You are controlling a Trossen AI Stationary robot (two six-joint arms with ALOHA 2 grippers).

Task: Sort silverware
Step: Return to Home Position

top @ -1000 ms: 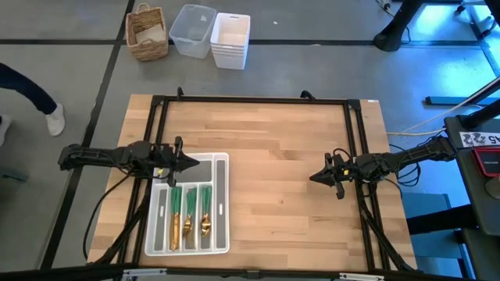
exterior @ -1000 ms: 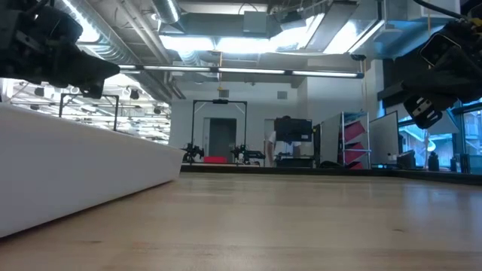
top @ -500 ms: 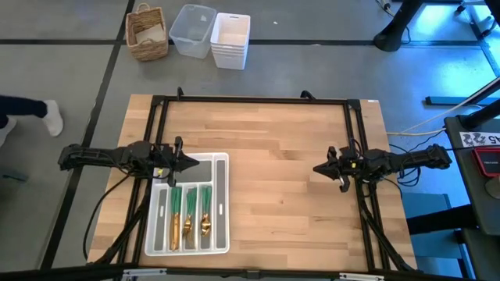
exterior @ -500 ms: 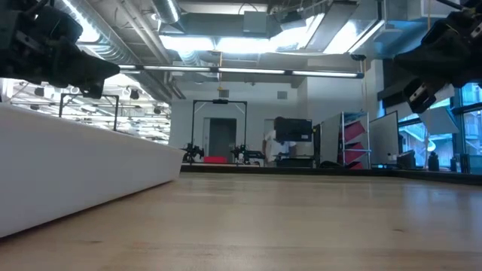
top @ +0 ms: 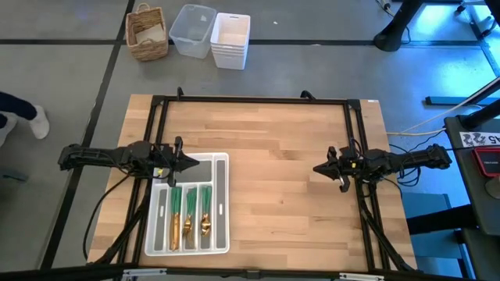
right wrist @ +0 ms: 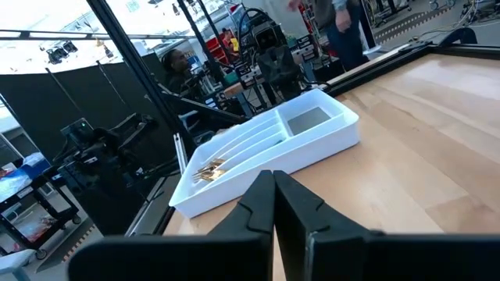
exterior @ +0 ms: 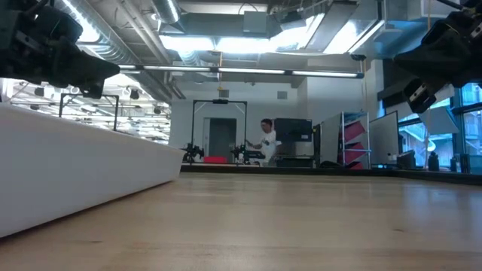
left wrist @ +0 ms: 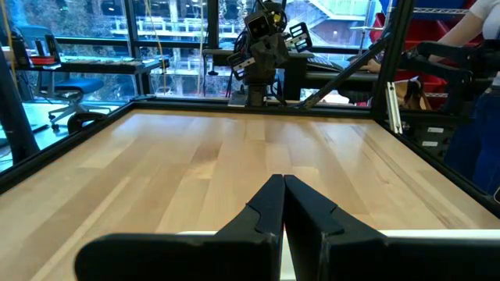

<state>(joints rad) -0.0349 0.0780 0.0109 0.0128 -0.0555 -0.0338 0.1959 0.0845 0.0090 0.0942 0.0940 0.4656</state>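
Silverware (top: 188, 212) sits in the white tray (top: 223, 195) on the left side of the bench (top: 273, 133). It fills three lengthwise slots side by side, with green handles toward the cross compartment and gold heads at the other end. From above I can't tell which slot holds forks, spoons or knives. No loose piece shows on the wood, so I judge the sorting done.

Left arm (top: 101, 156): left jaws clenched tip to tip on nothing, hovering over the tray's cross-compartment end.

Right arm (top: 394, 160): right jaws likewise clenched and empty, over bare wood on the right half, well apart from the tray and pointing toward it.

Why like this: both arms lie level, facing each other, jaws clear of the bench. That reads as a parked pose, closed so nothing snags. You likely have nothing left to pick. One caution: the left jaws hang above the tray, so pulling the tray out could clip them.
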